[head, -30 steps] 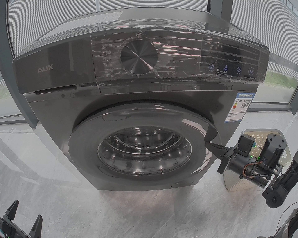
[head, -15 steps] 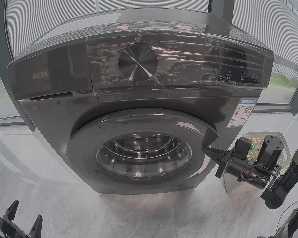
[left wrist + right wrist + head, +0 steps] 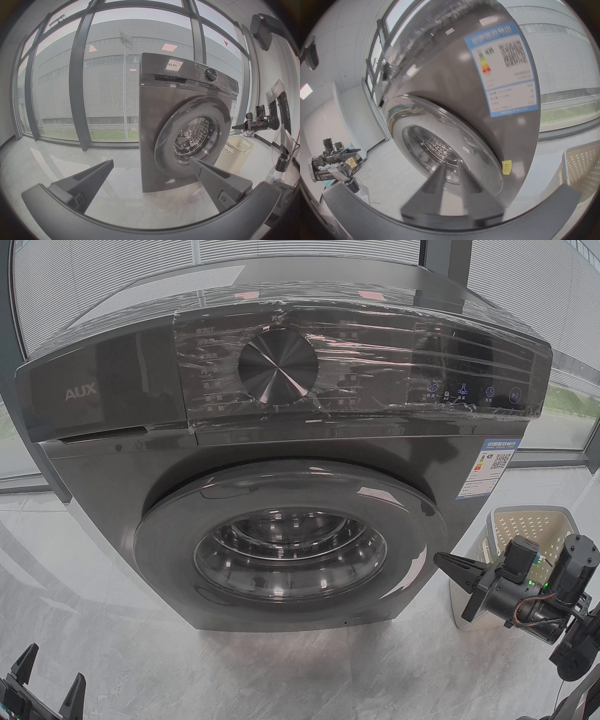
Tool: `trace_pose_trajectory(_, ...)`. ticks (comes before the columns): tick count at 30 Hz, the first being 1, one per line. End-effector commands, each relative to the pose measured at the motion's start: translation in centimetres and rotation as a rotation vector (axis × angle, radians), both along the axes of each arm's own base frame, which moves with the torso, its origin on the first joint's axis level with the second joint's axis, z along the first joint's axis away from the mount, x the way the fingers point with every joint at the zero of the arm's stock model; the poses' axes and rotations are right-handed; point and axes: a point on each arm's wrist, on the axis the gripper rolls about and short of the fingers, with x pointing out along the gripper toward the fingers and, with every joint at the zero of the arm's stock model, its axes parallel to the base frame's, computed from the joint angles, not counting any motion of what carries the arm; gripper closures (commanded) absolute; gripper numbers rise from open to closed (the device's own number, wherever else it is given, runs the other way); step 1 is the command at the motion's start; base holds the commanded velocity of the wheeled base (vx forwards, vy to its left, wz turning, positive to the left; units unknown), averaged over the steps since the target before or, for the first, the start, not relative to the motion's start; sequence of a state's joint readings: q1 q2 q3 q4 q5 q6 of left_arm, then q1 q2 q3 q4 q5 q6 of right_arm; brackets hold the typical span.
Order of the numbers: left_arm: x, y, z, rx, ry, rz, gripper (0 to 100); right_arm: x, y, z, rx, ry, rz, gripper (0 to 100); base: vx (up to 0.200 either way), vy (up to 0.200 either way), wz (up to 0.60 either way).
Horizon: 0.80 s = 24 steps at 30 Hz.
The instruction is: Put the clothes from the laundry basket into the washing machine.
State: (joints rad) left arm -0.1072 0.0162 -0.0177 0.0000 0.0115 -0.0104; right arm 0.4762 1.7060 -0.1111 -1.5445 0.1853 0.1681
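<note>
My right gripper (image 3: pixel 440 559) has drawn back from the grey washing machine (image 3: pixel 281 446), nearly closed and empty. The right rim of its shut round glass door (image 3: pixel 290 546) lies just to my left, nearest this arm.

Laundry basket (image 3: pixel 531 510) — partly behind the right arm (image 3: pixel 531 609); left gripper (image 3: pixel 53 665) — cut off below

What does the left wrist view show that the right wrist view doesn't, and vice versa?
Left wrist view: the washing machine whole from a distance, with its control dial and AUX logo.
Right wrist view: close on the machine's right front, with the energy label and a small yellow sticker.
Shared: the shut door, the laundry basket on the floor beside the machine, and the right pincer, apart from the door on its right.
</note>
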Motion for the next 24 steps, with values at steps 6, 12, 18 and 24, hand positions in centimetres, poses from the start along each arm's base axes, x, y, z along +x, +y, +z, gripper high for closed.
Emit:
trace_pose_trajectory(6, 0.0, 0.0, -0.5, 0.000, 0.002, 0.002, 0, -4.7, -2.5, 2.2, 0.017, -0.094, 0.004, 0, 0.000, 0.000, 0.00)
trace_pose_trajectory(12, 0.0, 0.0, -0.5, -0.003, 0.003, 0.002, 0, -7.3, -4.5, 3.2, -0.009, -0.111, -0.046, 0, 0.000, 0.000, 0.00)
trace_pose_trajectory(18, 0.0, 0.0, -0.5, -0.009, 0.002, 0.011, 0, -10.3, -7.1, 3.4, -0.022, -0.115, -0.168, 0, 0.000, 0.000, 0.00)
trace_pose_trajectory(24, 0.0, 0.0, -0.5, -0.006, 0.001, 0.010, 0, -13.9, -8.7, 3.8, -0.007, -0.222, -0.271, 0, 0.000, 0.000, 0.00)
